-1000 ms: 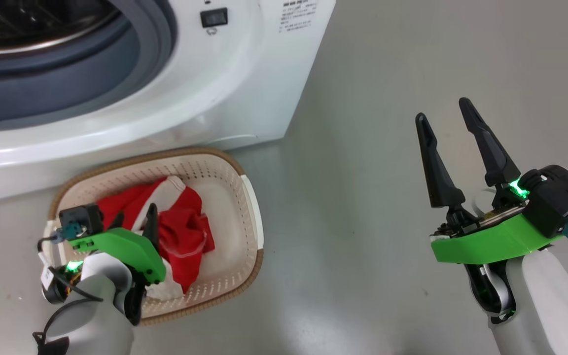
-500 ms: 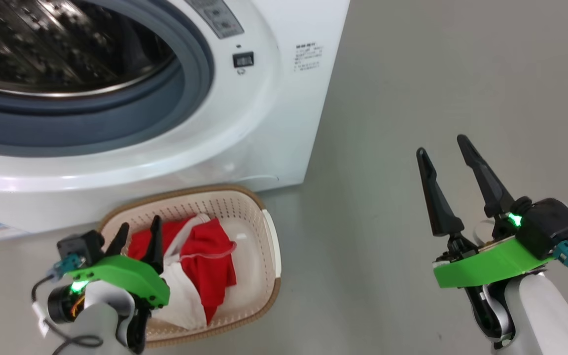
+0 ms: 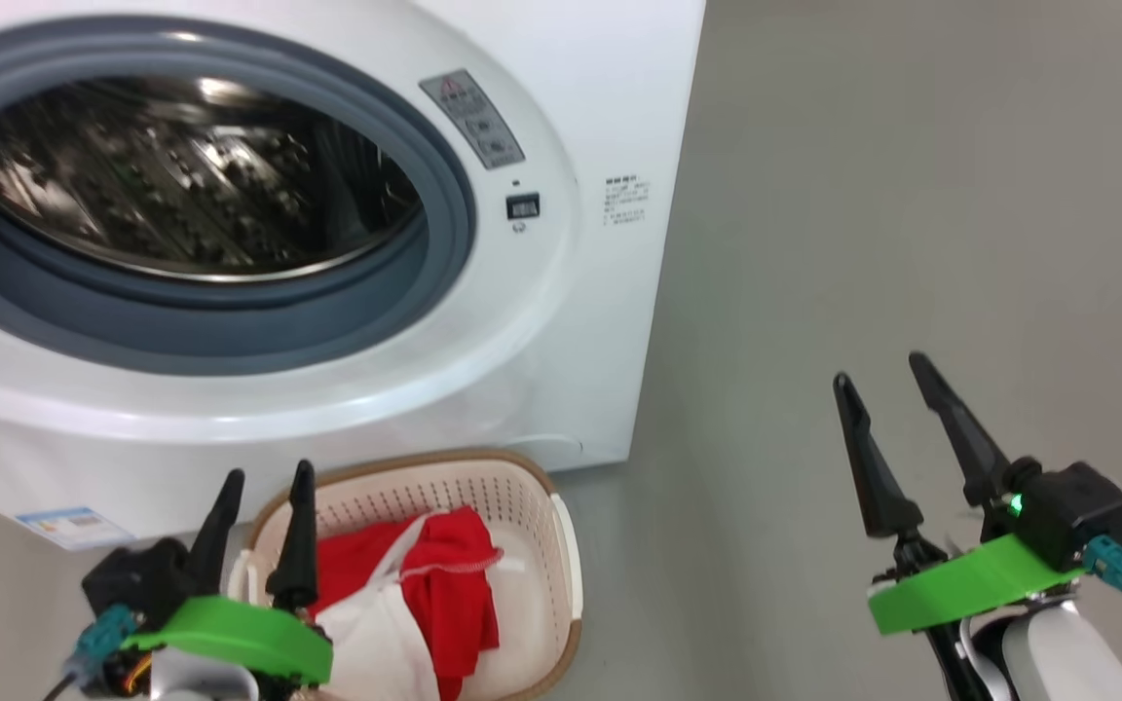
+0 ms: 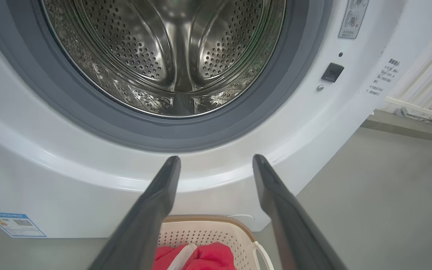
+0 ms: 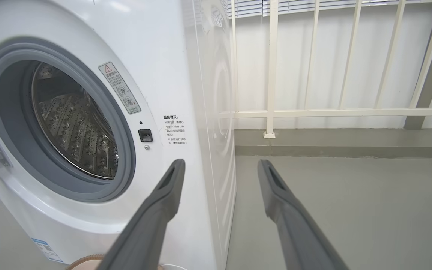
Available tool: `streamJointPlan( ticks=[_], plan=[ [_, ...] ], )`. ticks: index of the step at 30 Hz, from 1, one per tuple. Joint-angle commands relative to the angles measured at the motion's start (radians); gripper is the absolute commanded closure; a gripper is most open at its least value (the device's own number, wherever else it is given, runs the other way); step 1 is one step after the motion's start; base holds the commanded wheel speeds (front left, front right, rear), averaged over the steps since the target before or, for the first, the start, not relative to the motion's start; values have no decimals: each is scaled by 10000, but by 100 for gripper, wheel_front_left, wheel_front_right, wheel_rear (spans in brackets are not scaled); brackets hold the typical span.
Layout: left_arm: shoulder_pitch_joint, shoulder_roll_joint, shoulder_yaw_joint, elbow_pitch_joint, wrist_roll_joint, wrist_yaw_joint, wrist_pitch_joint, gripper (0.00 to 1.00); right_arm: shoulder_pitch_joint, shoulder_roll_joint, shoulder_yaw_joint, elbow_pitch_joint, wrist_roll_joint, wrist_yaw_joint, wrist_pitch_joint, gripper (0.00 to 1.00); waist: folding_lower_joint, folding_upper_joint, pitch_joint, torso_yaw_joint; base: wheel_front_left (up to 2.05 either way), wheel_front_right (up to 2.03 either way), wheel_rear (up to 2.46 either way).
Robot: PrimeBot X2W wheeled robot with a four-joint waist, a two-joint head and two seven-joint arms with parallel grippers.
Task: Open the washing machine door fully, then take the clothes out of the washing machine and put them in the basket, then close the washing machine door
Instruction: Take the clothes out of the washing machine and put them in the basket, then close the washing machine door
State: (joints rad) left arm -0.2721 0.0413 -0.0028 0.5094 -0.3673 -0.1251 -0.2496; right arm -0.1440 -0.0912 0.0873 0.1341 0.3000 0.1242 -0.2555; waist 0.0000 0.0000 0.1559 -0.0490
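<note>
Left gripper (image 3: pixel 266 474) and right gripper (image 3: pixel 879 370) both spread, empty; red-and-white clothes (image 3: pixel 444 584) lie in the basket (image 3: pixel 483 462), five o'clock from the washing machine (image 3: pixel 542 321).

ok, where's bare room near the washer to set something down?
Bare grey floor right of the white front-loading washing machine, running back to the cream railing. The perforated steel drum looks empty too. Crowded: the cream perforated basket, half-filled with red and white clothes.

Smooth grey floor (image 3: pixel 912 195); cream railing (image 5: pixel 343 112) before a white wall (image 5: pixel 369 67).
</note>
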Motion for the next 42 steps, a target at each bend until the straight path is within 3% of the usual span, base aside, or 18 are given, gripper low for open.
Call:
streamJointPlan(
  ticks=[1,20,42],
  plan=[
    [194,159,381,-477,136,-54,-121,0,74,-71,170,-175,-123,65,-63,0,0,0,-657,169,0,0,0],
    [2586,156,848,-3277,494,-55,-122,0,1190,-194,-439,-316,-473,65,-63,0,0,0,-1908,211,0,0,0],
    [3046,126,1115,-3907,1144,123,-122,0,1393,-162,-523,-383,-485,65,-63,0,0,0,-1927,194,0,0,0]
  ],
)
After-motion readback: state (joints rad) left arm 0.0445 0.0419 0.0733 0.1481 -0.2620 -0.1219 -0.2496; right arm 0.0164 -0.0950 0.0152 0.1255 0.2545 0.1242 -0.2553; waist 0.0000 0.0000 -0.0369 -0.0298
